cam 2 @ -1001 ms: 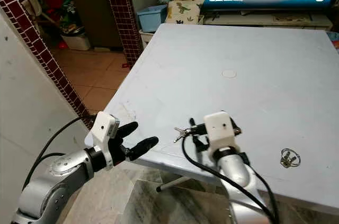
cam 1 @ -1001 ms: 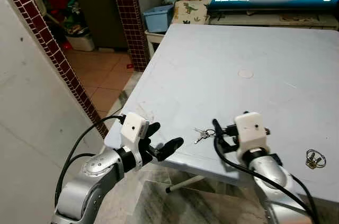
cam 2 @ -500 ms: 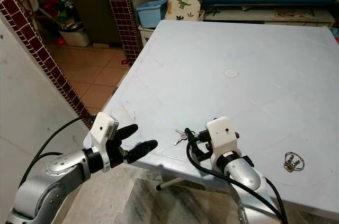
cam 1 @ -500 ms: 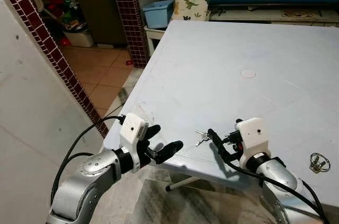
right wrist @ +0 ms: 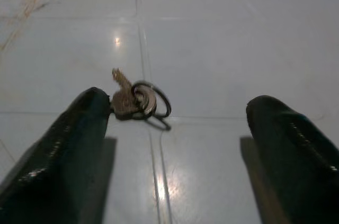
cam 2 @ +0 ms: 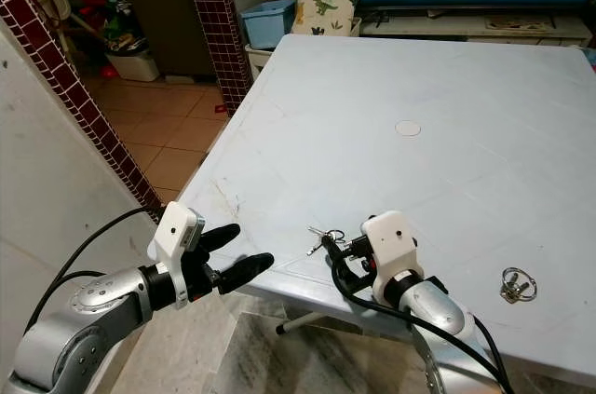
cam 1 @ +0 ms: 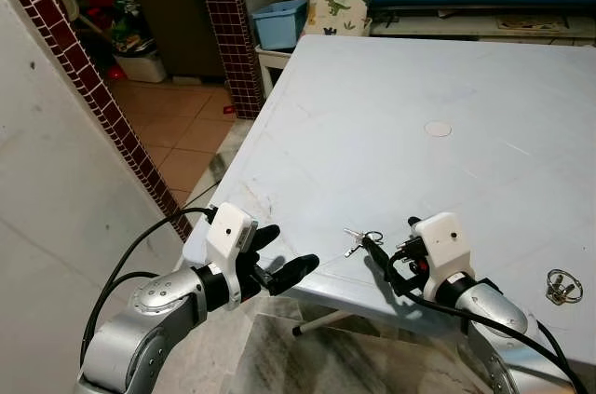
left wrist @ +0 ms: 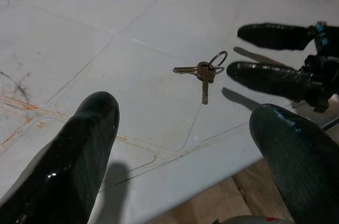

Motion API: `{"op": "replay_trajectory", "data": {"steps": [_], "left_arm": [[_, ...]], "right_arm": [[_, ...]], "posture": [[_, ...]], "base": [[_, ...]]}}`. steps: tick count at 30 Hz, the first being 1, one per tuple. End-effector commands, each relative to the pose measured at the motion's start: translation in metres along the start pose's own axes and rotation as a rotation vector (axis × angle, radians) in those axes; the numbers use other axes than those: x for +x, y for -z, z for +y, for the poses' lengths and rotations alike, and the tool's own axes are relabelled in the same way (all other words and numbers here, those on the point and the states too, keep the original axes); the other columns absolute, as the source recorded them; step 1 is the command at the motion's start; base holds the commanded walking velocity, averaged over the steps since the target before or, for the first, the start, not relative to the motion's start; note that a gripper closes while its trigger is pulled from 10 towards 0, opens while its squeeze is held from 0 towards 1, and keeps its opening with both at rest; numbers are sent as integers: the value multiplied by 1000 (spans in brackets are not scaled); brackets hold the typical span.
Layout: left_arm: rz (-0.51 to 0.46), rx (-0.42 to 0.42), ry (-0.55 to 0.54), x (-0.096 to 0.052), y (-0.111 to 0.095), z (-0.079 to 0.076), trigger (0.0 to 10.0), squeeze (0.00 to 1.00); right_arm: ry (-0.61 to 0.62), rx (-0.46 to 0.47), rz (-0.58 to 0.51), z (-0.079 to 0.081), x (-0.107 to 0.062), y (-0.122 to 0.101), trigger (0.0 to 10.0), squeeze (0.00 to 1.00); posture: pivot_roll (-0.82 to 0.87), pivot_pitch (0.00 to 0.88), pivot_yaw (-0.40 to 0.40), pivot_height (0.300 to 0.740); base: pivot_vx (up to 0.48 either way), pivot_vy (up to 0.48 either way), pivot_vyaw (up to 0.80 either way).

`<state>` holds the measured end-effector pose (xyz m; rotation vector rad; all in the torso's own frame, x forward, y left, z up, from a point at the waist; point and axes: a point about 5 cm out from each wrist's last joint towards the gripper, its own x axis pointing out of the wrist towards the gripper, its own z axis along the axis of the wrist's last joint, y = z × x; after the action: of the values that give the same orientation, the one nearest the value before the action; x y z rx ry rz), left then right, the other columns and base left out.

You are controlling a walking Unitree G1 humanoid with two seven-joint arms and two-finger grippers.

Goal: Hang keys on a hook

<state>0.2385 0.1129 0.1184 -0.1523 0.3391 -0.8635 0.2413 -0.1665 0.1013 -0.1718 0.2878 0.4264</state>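
Keys [cam 1: 358, 240] lie near the table [cam 1: 391, 96] front edge, right gripper [cam 1: 377, 250] open beside them, left gripper [cam 1: 279, 259] open at the corner

1. A pale blue-grey table [cam 1: 391, 87] carries everything; faint moulded lines divide its top into squares, and a small round mark sits at its middle.
2. Brownish scuffs and fine scratches mark the near corner, just ahead of the left gripper's [cam 1: 279, 257] spread fingers.
3. The keys [cam 1: 358, 240], two on a ring, lie flat on the table near its front edge, the ring just off one fingertip of the right gripper [cam 2: 333, 251], whose fingers are parted.
4. A small metal ring piece [cam 1: 560, 286] lies near the same edge, well apart from the fingers, behind the right gripper's wrist side.
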Motion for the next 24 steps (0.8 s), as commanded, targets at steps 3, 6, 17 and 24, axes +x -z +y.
{"op": "replay_trajectory", "data": {"steps": [3,6,17,24], "left_arm": [[-4,16,-2,-2,-4,0,10000,0],[-4,19,-4,-2,-5,1,10000,0],[-2,19,-4,-2,-4,0,10000,0],[-5,19,-10,-2,-5,0,10000,0]], "right_arm": [[-24,-1,-14,-1,5,0,196,0],[-37,-7,-28,-1,10,-2,0,0],[-55,-30,-54,-3,24,-4,0,0],[-56,-32,-59,-6,23,-3,0,0]], "posture": [[24,57,133,740],[29,58,135,740],[29,58,135,740],[36,62,136,740]], "base": [[0,0,0],[0,0,0],[0,0,0],[0,0,0]]}}
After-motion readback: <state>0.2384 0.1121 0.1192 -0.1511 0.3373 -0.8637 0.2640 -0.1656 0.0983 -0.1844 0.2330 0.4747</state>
